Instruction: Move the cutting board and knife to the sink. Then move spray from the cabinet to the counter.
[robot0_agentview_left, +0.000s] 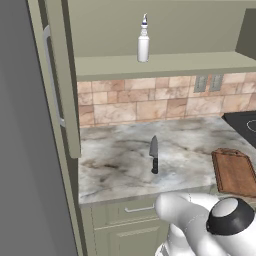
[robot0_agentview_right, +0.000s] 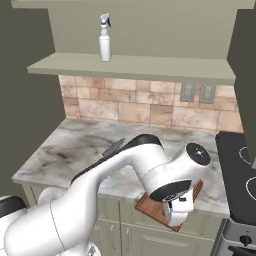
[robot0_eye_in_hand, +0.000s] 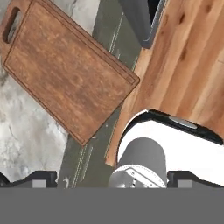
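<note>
Now hanging wide open over the cutting board (robot0_eye_in_hand: 65, 72) at the worktop (robot0_agentview_left: 120, 160) edge, hand (robot0_agentview_right: 176, 210) holding nothing, knife (robot0_agentview_left: 154, 155) lying apart, spray (robot0_agentview_left: 143, 42) standing on cabinet (robot0_agentview_left: 160, 65) shelf

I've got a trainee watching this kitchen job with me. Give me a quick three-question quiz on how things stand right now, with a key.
1. True or false: the cutting board lies fully on the counter.
2. Where is the spray? A) on the counter B) on the cabinet shelf C) on the stovetop
3. Fill in: the knife lies on the counter with its blade pointing toward the ____ wall.

Key:
1. False; one end hangs over the front edge.
2. B
3. Tiled back wall.
</note>
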